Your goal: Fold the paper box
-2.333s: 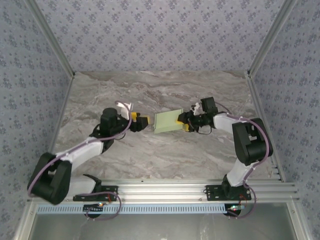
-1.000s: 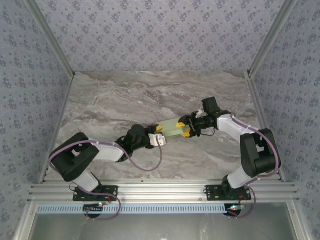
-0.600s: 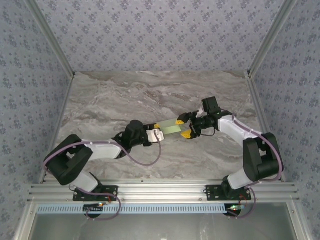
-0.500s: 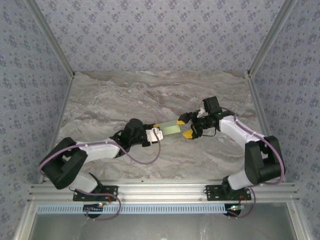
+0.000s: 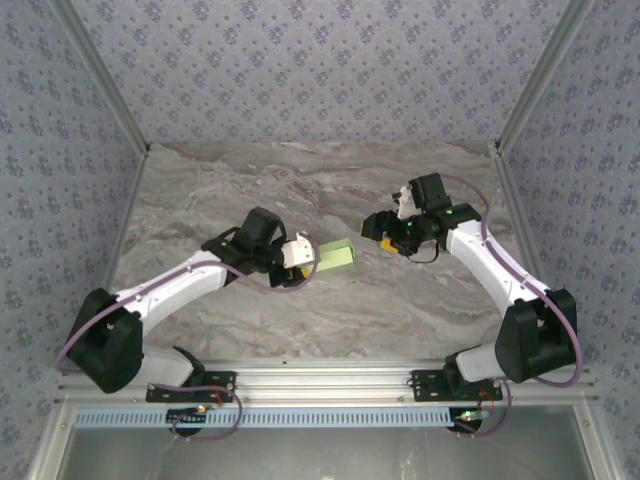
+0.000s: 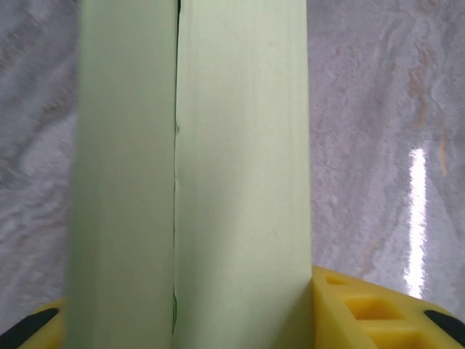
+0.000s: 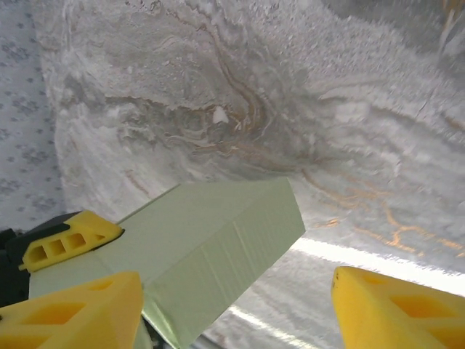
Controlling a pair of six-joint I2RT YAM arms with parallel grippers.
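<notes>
One paper box (image 5: 338,256) clamped in left gripper (image 5: 312,258), right gripper (image 5: 380,236) spread, apart

The paper box (image 5: 335,257) is released by the right gripper (image 5: 386,235), which is opened and drawn back to the right. The box is now gripped by the left gripper (image 5: 312,258) alone.
</notes>
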